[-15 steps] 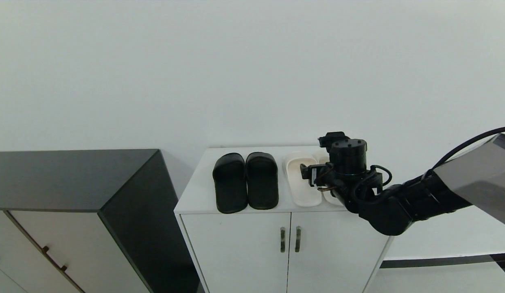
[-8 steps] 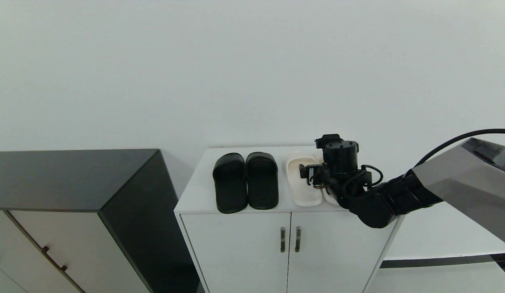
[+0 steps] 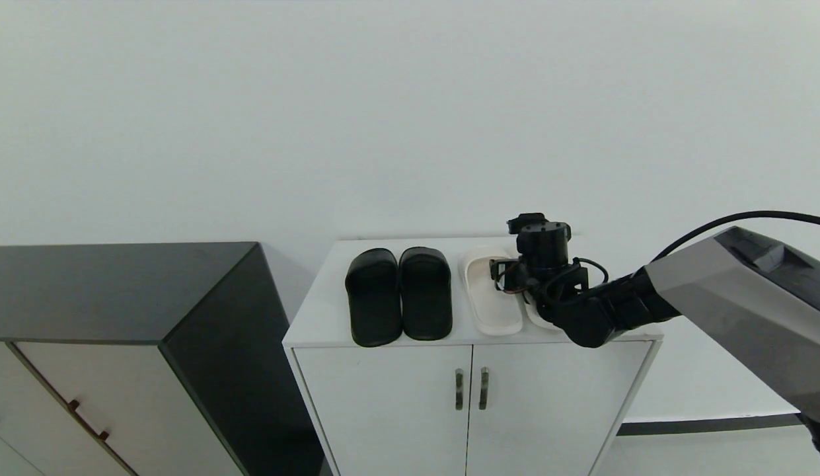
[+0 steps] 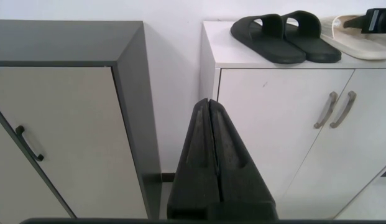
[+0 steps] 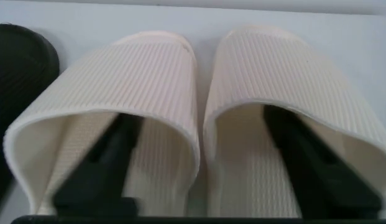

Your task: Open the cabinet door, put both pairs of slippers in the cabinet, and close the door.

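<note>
From the head view, the white cabinet (image 3: 383,410) stands against the wall with both doors (image 3: 548,403) shut and their handles (image 3: 471,389) side by side at the middle seam. On its top lie the black slippers (image 3: 400,296) towards the left and the white slippers (image 3: 492,297) just beside them on the right, each pair with its two slippers touching. The right pincer (image 3: 505,281) sits low over the white pair, its arm coming in from the right. A dark cabinet (image 3: 119,291) stands to the left of the white one. From the left wrist view, the left pincer (image 4: 209,106) hangs low before the gap between the dark cabinet (image 4: 62,43) and the white cabinet (image 4: 273,124), its fingers pressed flat together with nothing between them. From the right wrist view, the right pincer (image 5: 200,118) is spread wide, one finger pushed under the strap of each of the white slippers (image 5: 137,74), so that the pair's two touching inner walls lie between the fingers; it is not clamped on them.
</note>
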Controlling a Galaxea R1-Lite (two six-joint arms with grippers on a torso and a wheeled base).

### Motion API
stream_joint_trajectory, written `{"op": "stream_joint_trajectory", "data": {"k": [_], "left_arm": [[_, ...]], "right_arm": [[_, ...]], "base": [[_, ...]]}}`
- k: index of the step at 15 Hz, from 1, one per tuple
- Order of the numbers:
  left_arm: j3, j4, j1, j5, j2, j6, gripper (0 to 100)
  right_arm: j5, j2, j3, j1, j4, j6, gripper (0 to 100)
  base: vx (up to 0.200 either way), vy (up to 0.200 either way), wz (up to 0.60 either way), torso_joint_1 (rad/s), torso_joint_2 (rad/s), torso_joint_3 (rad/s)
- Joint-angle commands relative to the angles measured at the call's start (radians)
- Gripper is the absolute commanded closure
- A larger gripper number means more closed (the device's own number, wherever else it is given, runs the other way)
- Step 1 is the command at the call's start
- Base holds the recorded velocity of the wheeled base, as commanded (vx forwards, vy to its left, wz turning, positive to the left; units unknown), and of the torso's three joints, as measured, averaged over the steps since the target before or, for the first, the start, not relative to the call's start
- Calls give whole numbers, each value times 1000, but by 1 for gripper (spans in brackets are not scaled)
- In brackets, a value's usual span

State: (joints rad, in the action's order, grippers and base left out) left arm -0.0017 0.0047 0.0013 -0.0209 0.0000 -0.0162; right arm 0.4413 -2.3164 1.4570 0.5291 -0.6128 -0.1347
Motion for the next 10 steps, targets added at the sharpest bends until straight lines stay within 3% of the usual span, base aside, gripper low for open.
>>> {"op": "stream_joint_trajectory", "data": {"k": [1, 5, 10], "left_arm": [[0, 0, 0, -1, 0, -1, 100], [0, 0, 0, -1, 0, -1, 100], [0, 0, 0, -1, 2, -1, 100]], "right_arm": [[1, -28, 28, -6, -1, 0, 100], [8, 0, 25, -1, -1, 4, 100], [11, 181, -112, 25, -4, 47, 100]], "base": [[0, 0, 0, 0, 0, 0], [0, 0, 0, 0, 0, 0], [0, 0, 0, 0, 0, 0]]}}
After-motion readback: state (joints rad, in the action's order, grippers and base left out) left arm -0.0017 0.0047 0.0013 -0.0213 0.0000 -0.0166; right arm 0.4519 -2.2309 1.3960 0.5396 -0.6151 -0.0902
